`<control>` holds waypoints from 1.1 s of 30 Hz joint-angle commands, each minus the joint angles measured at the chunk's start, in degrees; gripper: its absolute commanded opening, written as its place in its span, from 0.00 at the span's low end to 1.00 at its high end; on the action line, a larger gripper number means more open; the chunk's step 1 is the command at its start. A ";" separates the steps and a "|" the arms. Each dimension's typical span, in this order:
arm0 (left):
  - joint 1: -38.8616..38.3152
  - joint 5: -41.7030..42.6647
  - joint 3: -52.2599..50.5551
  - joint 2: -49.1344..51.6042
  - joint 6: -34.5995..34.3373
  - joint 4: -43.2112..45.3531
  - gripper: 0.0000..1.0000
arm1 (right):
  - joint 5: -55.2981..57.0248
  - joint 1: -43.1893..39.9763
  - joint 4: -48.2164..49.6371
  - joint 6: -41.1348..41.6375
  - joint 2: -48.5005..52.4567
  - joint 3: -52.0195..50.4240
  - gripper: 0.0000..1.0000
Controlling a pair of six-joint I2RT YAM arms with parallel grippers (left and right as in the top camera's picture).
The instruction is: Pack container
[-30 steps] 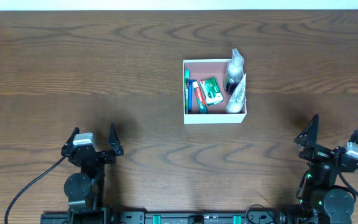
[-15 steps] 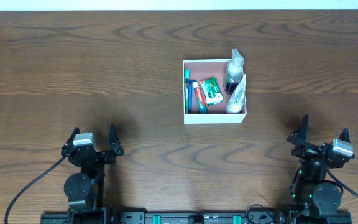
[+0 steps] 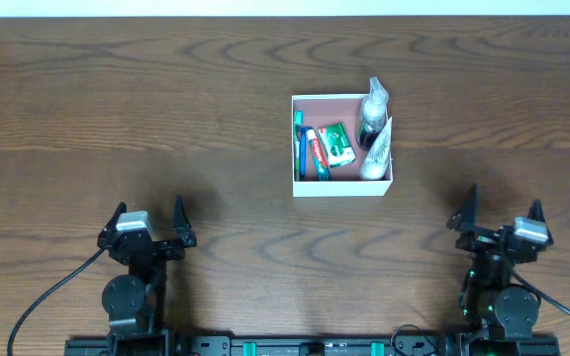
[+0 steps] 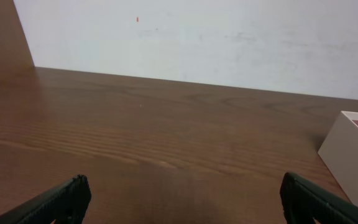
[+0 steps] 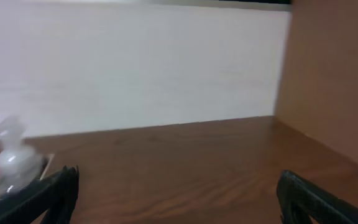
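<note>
Container (image 3: 342, 187): one, square, white-walled with a pink floor, on the table (image 3: 166, 99). It sits well ahead of both sets of fingertips and between them, closer to the right pair.

Contents counted, six items:
- two toothbrushes (image 3: 298, 138) along the left wall
- one toothpaste tube (image 3: 315, 153) beside them
- one green packet (image 3: 336, 144) at the middle
- one dark pump bottle (image 3: 371, 114) at the far right corner
- one white sachet (image 3: 377, 156) against the right wall

Left gripper (image 3: 148, 208): two fingers spread wide, released, grasping nothing.

Right gripper (image 3: 504, 198): two fingers spread wide, released, likewise empty.
</note>
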 commanded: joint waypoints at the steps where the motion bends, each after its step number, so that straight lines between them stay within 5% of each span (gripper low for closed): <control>1: -0.22 1.42 -0.68 -0.35 1.18 -2.36 0.98 | -7.80 0.57 -1.27 -6.19 -0.42 -0.24 0.99; 12: -0.24 1.42 -0.68 -0.35 1.18 -2.36 0.98 | -9.27 0.57 -10.03 -5.57 -0.42 -0.24 0.99; 33: -0.22 1.42 -0.68 -0.35 1.18 -2.36 0.98 | -10.10 0.44 -9.99 -5.57 -0.42 -0.24 0.99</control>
